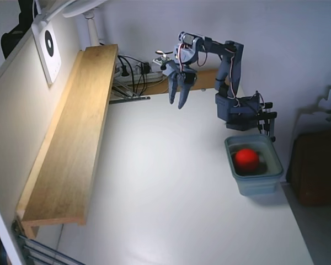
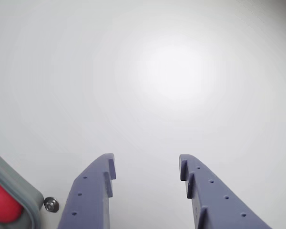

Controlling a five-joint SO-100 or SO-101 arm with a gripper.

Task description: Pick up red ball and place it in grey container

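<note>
The red ball point(image 1: 246, 158) sits inside the grey container point(image 1: 261, 183) at the right edge of the white table point(image 1: 165, 199), so the job looks done. The gripper point(image 1: 176, 102) hangs above the far side of the table, well left of the tub, its jaws parted and empty. The risk I see is small — a careless swing right could clip the light tub's rim and tip the ball out.
</note>
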